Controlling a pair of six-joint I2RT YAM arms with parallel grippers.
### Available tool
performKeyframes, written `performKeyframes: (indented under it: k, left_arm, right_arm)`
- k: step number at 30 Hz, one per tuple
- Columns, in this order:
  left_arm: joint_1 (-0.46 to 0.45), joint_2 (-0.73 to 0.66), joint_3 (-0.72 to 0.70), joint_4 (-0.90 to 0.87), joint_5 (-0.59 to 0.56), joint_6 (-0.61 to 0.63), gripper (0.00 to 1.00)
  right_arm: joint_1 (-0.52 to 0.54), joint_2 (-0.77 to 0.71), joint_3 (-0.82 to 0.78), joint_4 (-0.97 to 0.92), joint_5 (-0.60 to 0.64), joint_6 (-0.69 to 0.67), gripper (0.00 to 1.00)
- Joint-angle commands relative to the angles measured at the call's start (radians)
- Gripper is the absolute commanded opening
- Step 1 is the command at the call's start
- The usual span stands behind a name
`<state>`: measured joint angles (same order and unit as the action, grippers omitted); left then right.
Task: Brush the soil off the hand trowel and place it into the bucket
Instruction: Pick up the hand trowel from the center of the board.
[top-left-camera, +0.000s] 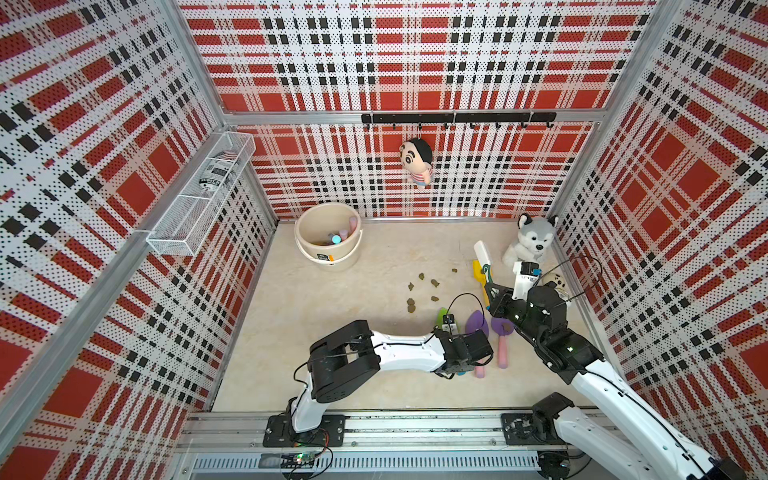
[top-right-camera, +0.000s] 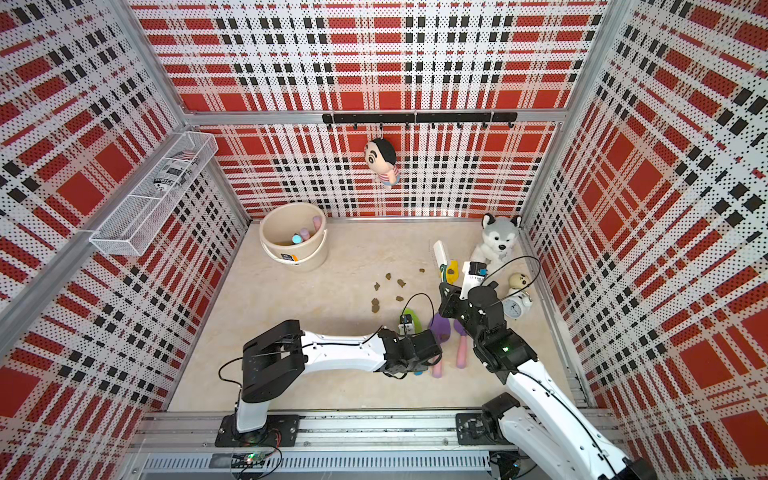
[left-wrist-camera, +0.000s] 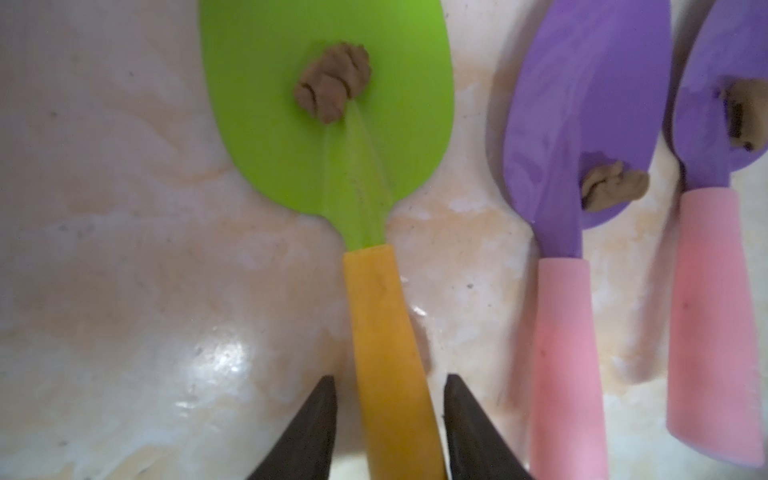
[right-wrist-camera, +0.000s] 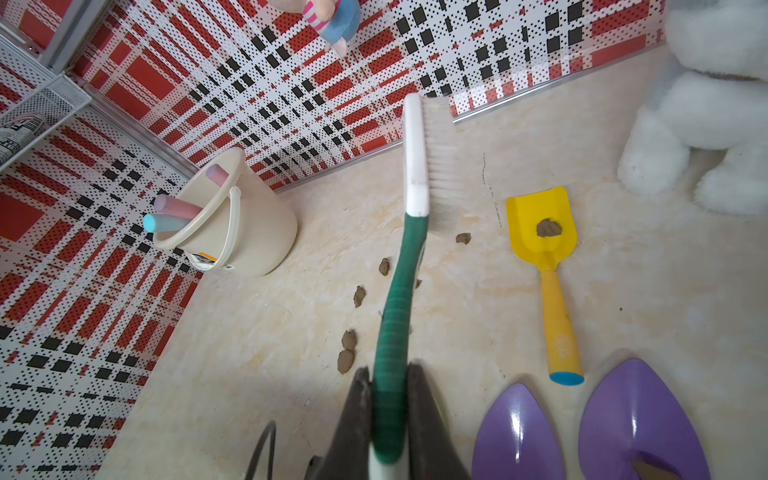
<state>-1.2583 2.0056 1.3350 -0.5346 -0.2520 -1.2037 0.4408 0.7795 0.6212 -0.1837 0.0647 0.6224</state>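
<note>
A green hand trowel (left-wrist-camera: 324, 137) with a yellow-orange handle (left-wrist-camera: 386, 332) lies flat on the floor, one lump of soil (left-wrist-camera: 332, 81) on its blade. My left gripper (left-wrist-camera: 388, 380) is open, its fingers either side of that handle with a small gap on each side. My right gripper (right-wrist-camera: 390, 370) is shut on the green handle of a white-bristled brush (right-wrist-camera: 415, 158), held above the floor right of the green trowel (top-left-camera: 441, 318). The cream bucket (top-left-camera: 328, 255) stands at the back left in both top views, holding pink and blue-capped handles.
Two purple trowels (left-wrist-camera: 582, 104) (left-wrist-camera: 727, 50) with pink handles lie beside the green one, each with soil. A yellow shovel (right-wrist-camera: 540, 249) carries a lump too. Several loose lumps (top-left-camera: 422, 276) dot the mid floor. A husky plush (top-left-camera: 532, 241) and alarm clock (top-right-camera: 515, 307) sit at the right wall.
</note>
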Motion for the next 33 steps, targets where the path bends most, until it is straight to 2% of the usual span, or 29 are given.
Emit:
performKeyframes:
  k: [1,7,12,18,25,33]
  left_arm:
    - [0.0,-0.02,-0.017,-0.048,-0.02,0.017,0.41]
    - [0.0,-0.013,-0.018,-0.063,-0.027,0.029,0.26]
    - [0.003,-0.011,-0.012,-0.074,-0.028,0.031,0.2]
    - [0.04,-0.048,-0.03,-0.076,0.005,0.055,0.0]
    - [0.139,-0.195,-0.124,0.039,0.127,0.254,0.0]
    - [0.33,-0.431,-0.276,0.038,0.155,0.448,0.0]
  right_arm:
    - [-0.011,-0.012,0.0,0.012,0.01,-0.007,0.0]
    - [-0.01,-0.005,-0.001,0.019,0.007,-0.006,0.0]
    - [-0.011,-0.005,0.004,0.018,0.006,-0.006,0.0]
    - [-0.01,-0.003,0.006,0.015,0.005,-0.006,0.0]
    - [-0.01,0.007,0.005,0.021,-0.02,-0.003,0.0]
    - [-0.01,0.01,0.005,0.029,-0.047,-0.005,0.0]
